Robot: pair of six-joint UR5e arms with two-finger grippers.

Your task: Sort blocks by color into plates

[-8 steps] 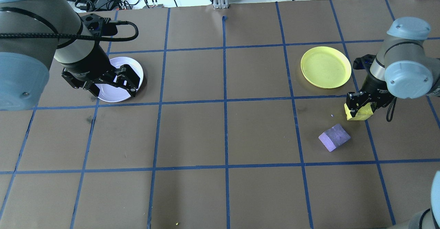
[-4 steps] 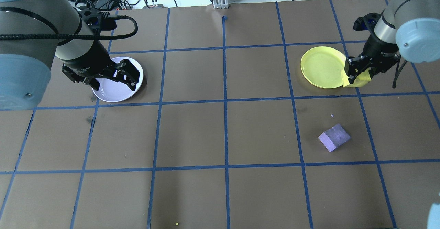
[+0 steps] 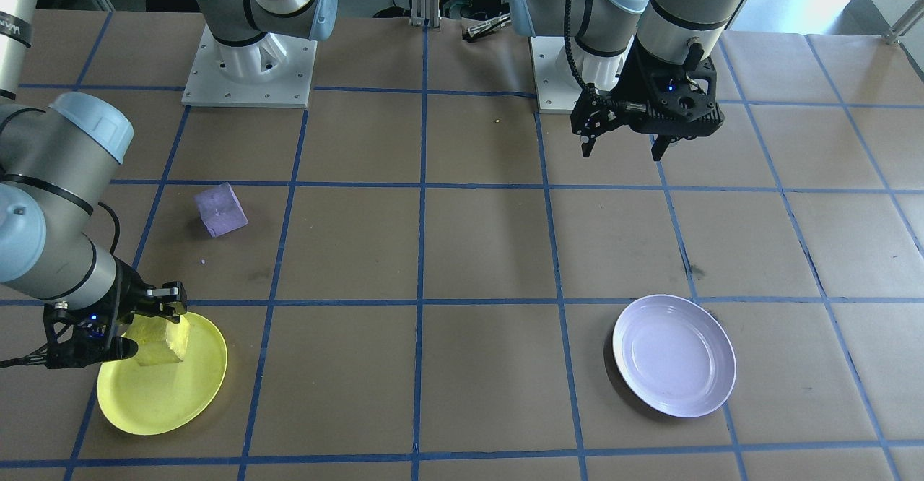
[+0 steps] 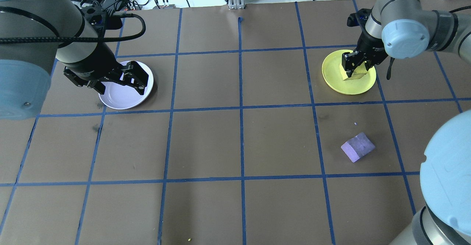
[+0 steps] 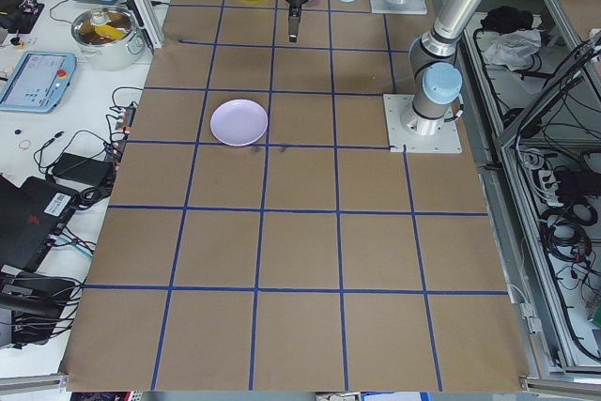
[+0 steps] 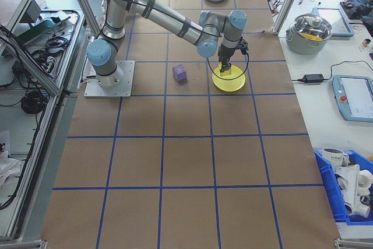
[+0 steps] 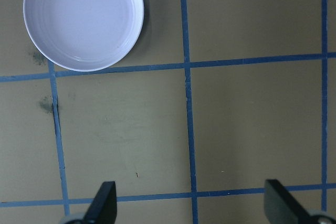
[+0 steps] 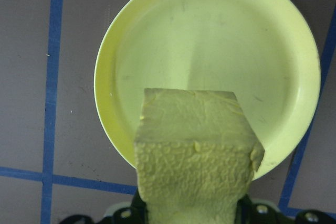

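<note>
Right wrist-mounted: rough, pitted yellow foam cube (image 8: 193, 153) over smooth round yellow plate (image 8: 210, 40).

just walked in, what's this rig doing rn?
Sorting blocks by colour. The right claw is shut on the yellow block and holds it over the yellow plate, not yet released. The purple block lies on the table, untouched. The left claw is open and empty, hovering short of the lavender plate, which holds nothing.
</note>
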